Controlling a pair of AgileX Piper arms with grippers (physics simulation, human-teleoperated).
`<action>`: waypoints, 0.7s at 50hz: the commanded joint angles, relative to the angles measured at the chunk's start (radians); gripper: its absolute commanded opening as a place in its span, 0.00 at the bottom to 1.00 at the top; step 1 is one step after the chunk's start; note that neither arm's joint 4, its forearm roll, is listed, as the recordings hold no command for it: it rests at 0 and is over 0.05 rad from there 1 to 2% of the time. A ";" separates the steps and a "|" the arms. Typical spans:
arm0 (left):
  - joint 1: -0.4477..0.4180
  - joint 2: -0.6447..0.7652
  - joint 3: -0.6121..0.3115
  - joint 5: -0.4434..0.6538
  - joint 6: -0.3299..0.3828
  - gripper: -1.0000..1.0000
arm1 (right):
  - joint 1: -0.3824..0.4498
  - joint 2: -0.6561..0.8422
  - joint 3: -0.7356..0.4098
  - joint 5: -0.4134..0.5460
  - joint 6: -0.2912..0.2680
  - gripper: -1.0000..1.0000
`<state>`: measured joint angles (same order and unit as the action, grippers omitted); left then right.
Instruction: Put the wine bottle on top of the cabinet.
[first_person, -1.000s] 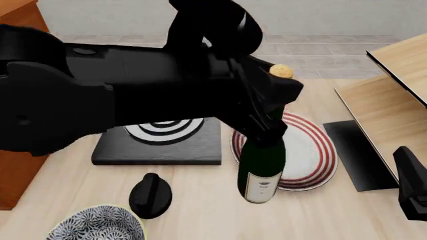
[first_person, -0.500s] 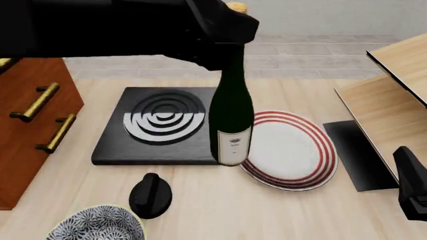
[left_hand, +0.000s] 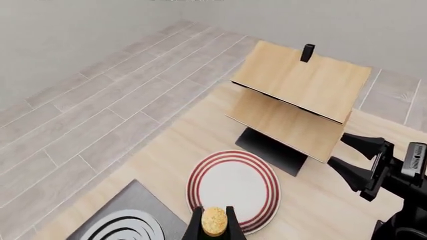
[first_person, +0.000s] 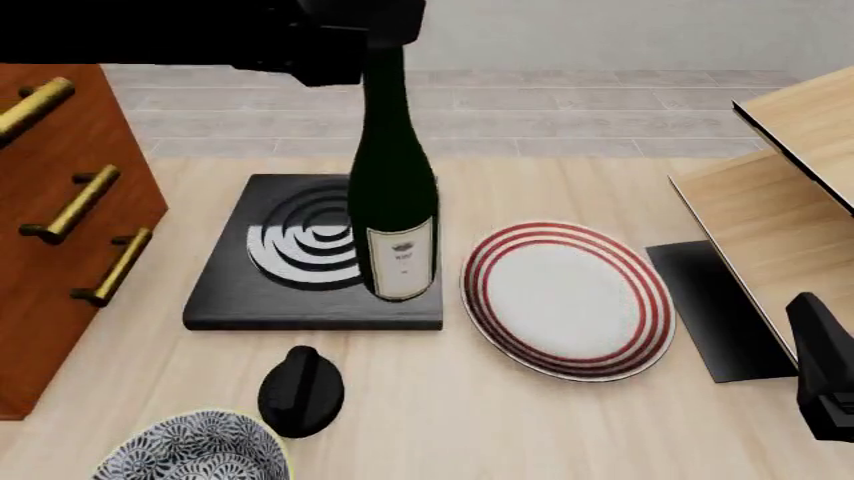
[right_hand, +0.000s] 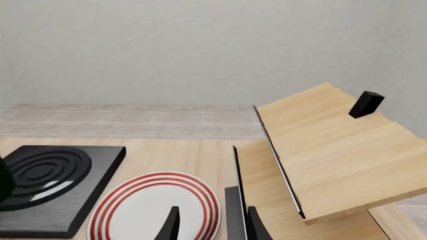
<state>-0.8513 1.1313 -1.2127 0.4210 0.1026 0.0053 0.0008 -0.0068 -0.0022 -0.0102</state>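
Observation:
The wine bottle, dark green with a white label, hangs upright above the black hob. My left gripper is shut on its neck at the top of the front view. In the left wrist view the tan cork sits between the two fingertips of the left gripper. The reddish-brown cabinet with brass handles stands at the left, apart from the bottle. My right gripper is open and holds nothing; it rests low at the right.
A red-ringed white plate lies right of the hob. A black knob-shaped object and a patterned bowl sit near the front edge. A pale wood, black-edged structure fills the right side.
The left arm has raised the bottle and carried it left, from over the plate to over the hob, closer to the cabinet. The right arm has not moved.

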 joint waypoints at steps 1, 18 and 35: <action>0.073 -0.058 -0.038 0.066 0.029 0.00 | 0.000 0.000 0.000 0.000 0.000 1.00; 0.177 -0.117 -0.089 0.184 0.068 0.00 | 0.000 0.000 0.000 0.000 0.000 1.00; 0.281 -0.174 -0.130 0.268 0.084 0.00 | 0.000 0.000 0.000 0.000 0.000 1.00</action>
<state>-0.6250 0.9901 -1.3107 0.6441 0.1674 0.0052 0.0008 -0.0068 -0.0022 -0.0101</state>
